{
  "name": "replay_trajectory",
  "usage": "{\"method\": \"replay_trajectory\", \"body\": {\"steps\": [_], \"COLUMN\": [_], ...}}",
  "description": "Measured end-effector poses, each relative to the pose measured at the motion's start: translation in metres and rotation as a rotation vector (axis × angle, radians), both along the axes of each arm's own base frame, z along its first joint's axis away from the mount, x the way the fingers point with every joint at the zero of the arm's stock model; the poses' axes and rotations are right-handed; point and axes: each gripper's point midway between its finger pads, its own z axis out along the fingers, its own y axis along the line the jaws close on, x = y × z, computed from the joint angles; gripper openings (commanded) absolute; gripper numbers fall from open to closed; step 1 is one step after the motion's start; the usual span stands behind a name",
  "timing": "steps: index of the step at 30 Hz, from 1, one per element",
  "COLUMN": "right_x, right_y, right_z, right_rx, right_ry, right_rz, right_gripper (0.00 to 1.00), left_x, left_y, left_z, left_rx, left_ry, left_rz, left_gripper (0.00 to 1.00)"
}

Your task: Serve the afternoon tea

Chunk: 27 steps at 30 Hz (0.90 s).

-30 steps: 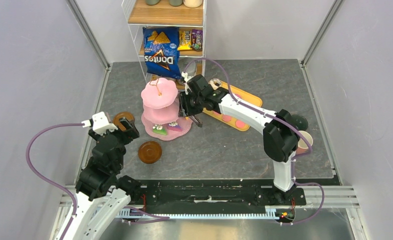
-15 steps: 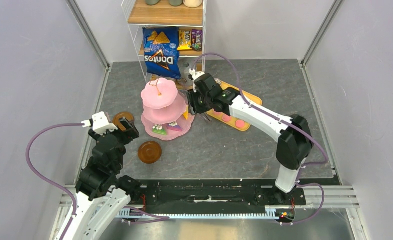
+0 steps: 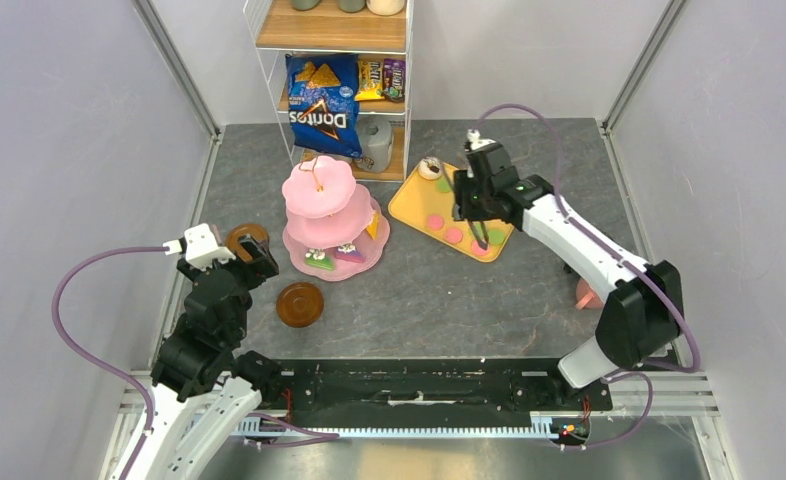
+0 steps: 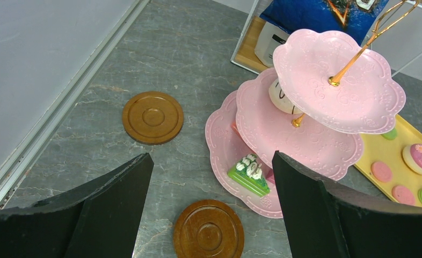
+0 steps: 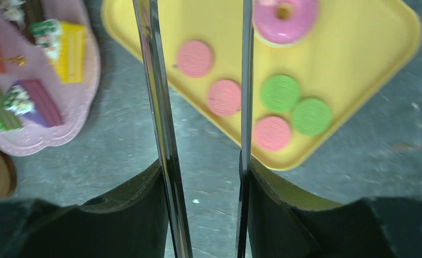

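Observation:
The pink three-tier stand (image 3: 319, 190) stands left of centre and carries cake slices: a green one (image 4: 249, 174), a yellow one (image 5: 64, 43) and a purple one (image 5: 34, 102). The yellow tray (image 3: 409, 205) holds a pink donut (image 5: 284, 16), pink macarons (image 5: 224, 97) and green macarons (image 5: 279, 93). My right gripper (image 3: 469, 205) is half open, holding the metal tongs (image 5: 158, 107), and hovers over the tray; the tong arms are apart and empty. My left gripper (image 4: 211, 166) is open and empty above a brown saucer (image 4: 209, 231). A second saucer (image 4: 152, 117) lies to the left. The pink mug (image 3: 586, 296) peeks out behind the right arm. The dark-green mug is hidden.
A wire shelf at the back holds the blue Doritos bag (image 3: 321, 105) and snack packs. A grey container (image 3: 375, 145) stands at its foot. Metal frame posts and grey walls close in both sides. The saucers lie close to the stand's left and front.
My right arm has swung right, from the stand to above the yellow tray, with the tongs in it. A yellow cake slice now rests on the stand. The left arm has not moved.

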Motion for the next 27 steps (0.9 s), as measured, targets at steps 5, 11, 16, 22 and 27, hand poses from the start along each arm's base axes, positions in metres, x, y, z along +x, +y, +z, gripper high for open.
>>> {"method": "replay_trajectory", "body": {"steps": [5, 11, 16, 22, 27], "right_x": [0.001, -0.006, -0.014, -0.015, -0.016], "right_y": [-0.052, -0.09, -0.1, -0.093, -0.088], "right_z": [-0.01, -0.034, -0.045, -0.05, -0.063], "right_rx": [0.01, 0.047, 0.102, 0.16, 0.177], "right_ry": [0.04, 0.129, 0.195, 0.236, 0.288], "right_rz": [-0.126, -0.212, -0.231, -0.21, -0.197], "right_gripper": [0.55, 0.55, 0.55, 0.56, 0.56], "left_x": [0.0, 0.0, 0.0, 0.0, 0.0], "left_y": [0.0, 0.0, 0.0, 0.0, 0.0], "left_z": [0.0, 0.0, 0.0, 0.0, 0.0], "left_rx": [0.0, 0.0, 0.0, 0.0, 0.0], "left_ry": [0.0, 0.0, 0.0, 0.0, 0.0], "left_rz": [0.0, 0.0, 0.0, 0.0, 0.0], "left_gripper": [0.9, 0.9, 0.9, 0.9, 0.9]}}
